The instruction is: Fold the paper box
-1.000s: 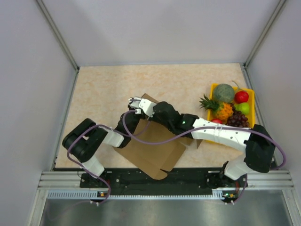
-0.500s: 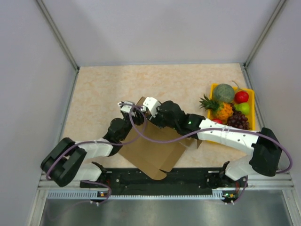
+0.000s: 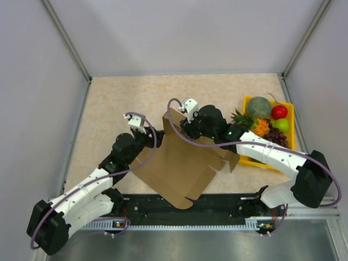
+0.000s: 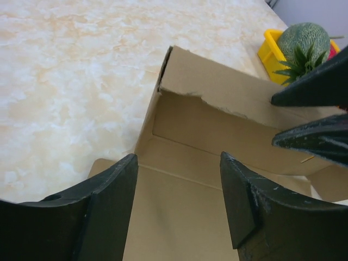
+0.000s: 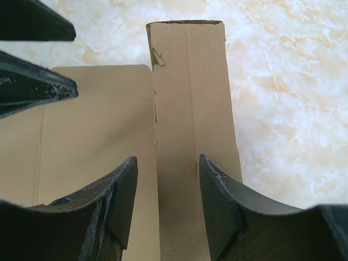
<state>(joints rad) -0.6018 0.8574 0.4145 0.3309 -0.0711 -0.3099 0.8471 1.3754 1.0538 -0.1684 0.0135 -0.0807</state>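
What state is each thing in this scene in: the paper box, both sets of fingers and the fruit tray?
paper box: partly folded, one long flap raised, the rest lying flat.
left fingers: open, holding nothing.
right fingers: open, one on each side of the flap.
fruit tray: filled with fruit.

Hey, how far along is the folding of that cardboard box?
Early on. Done: one flap of the paper box stands up at the sheet's far edge. In hand: nothing is gripped; the left end effector and the right end effector both hang open over the cardboard, the right one by the raised flap. Left: the rest lies flat on the table, so the other walls and tabs need folding.
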